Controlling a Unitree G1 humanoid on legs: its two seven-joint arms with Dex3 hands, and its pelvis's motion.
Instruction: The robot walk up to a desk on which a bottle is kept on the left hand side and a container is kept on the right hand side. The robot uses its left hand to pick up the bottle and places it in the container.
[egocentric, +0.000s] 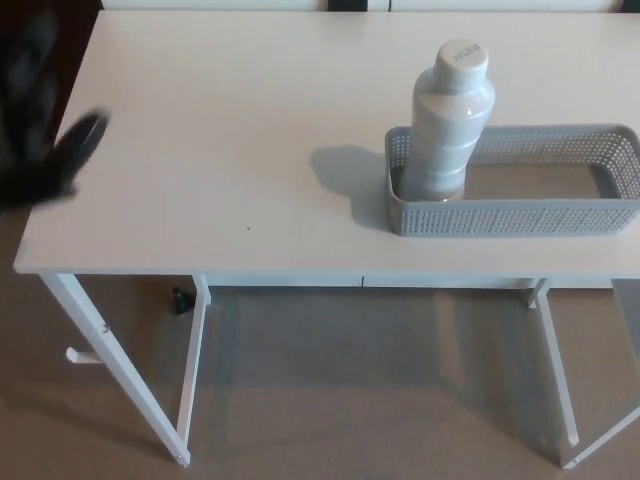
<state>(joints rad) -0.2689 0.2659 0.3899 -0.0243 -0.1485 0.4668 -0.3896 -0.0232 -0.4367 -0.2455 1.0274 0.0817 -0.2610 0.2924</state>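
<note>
at the far left edge the left robot hand (40, 150) shows as a dark, motion-blurred shape beside the counter's left end; its black fingers (82, 136) look spread apart and hold nothing, though the blur hides finer detail. the bottle (450, 120) is well apart from it, across the counter to the right. the counter (230, 150) is a flat, smooth white top on thin white metal legs, over a beige carpeted floor (350, 390). the bottle stands upright in the left end of the container (520, 215), a pale grey plastic cylinder with stepped, rounded shoulders and a round white cap. the container is a long, low, grey rectangular basket with rounded corners and perforated mesh-like walls. the right robot hand does not show.
</note>
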